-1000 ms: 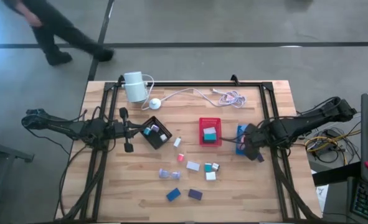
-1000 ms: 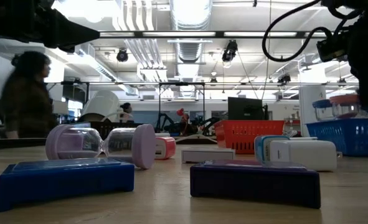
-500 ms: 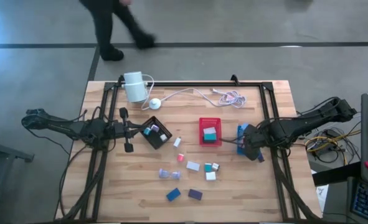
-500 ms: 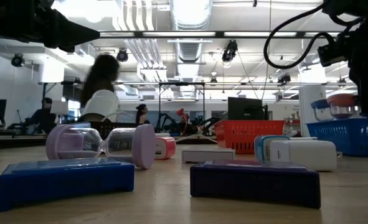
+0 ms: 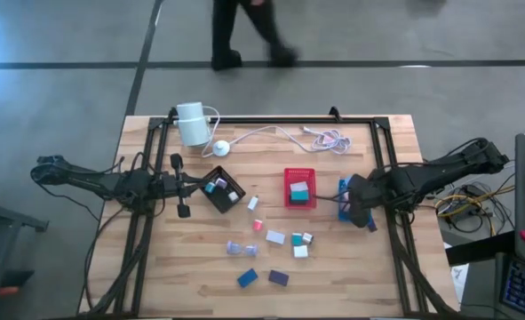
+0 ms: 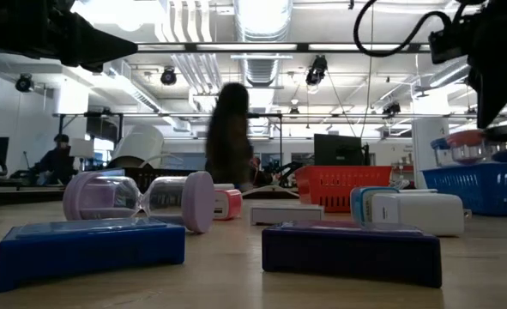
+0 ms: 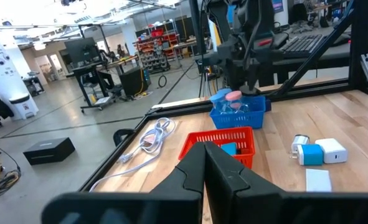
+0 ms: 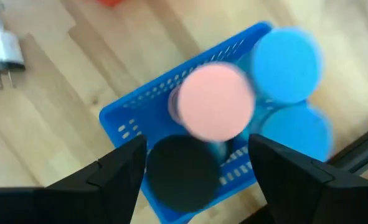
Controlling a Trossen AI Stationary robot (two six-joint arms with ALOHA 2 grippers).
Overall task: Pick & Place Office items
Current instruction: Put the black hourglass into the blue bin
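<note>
Office items lie loose mid-table: white blocks (image 5: 275,237), a blue block (image 5: 248,278), a purple block (image 5: 278,278) and pale purple cylinders (image 5: 238,249). The red tray (image 5: 300,188) holds a teal block. The blue tray (image 8: 131,118) holds a pink-topped cylinder (image 8: 216,102), blue-topped ones (image 8: 288,57) and a black-topped one (image 8: 182,177), all upright. My right gripper (image 8: 196,146) hangs open above this tray, pointing down, one finger on either side of the black top and clear of it. My left gripper (image 7: 203,155) waits shut and level beside the black tray (image 5: 222,189).
A white cylinder (image 5: 191,123) with its cable (image 5: 271,133) lies at the far edge, with a coiled white cable (image 5: 331,139) nearby. A black frame rail (image 5: 271,119) borders the table. A person (image 5: 244,27) walks past beyond the far edge.
My right gripper has risen a little above the blue tray. The cylinders stay standing in the tray. The person behind the table has walked toward the right.
</note>
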